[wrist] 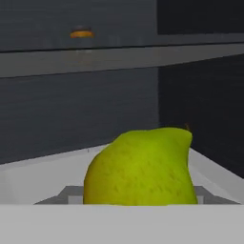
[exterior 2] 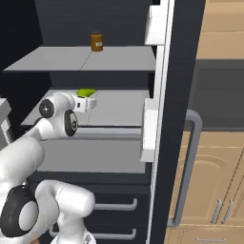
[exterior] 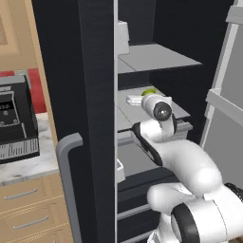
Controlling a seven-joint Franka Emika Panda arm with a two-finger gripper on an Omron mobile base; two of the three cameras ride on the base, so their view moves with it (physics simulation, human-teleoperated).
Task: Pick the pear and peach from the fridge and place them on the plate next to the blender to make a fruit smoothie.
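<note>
Landmark: the fridge [exterior: 95, 95], black, doors open, grey shelves inside.

Left base view, left to right: we see a dark countertop appliance [exterior: 14, 123] on the marble counter [exterior: 33, 166] left of the fridge, with wooden drawers [exterior: 28, 209] under it. Next is the fridge's door edge with the long grey bar handle [exterior: 69, 185]. Inside the fridge, our arm reaches onto the middle shelf [exterior: 137, 111]; the gripper [exterior: 135, 100] sits right at the pear [exterior: 150, 91], of which a yellow-green sliver shows just past the wrist.

Right base view, left to right: the gripper [exterior 2: 88, 101] is on the same middle shelf [exterior 2: 114, 107], with the pear [exterior 2: 86, 92] at its top edge, touching or nearly so. On the shelf above, an orange-brown jar [exterior 2: 96, 41] stands near the fridge's back wall. To the right are white door bins [exterior 2: 150, 128], then the bar handle [exterior 2: 188, 167], then wooden cabinets [exterior 2: 219, 181] beyond the fridge.

Hand view: the pear [wrist: 143, 167] is dead centre, close up, resting on the fridge shelf. Fingertips are visible at both sides of the pear, about its width apart, but we cannot tell whether they have hold of the pear.
</note>
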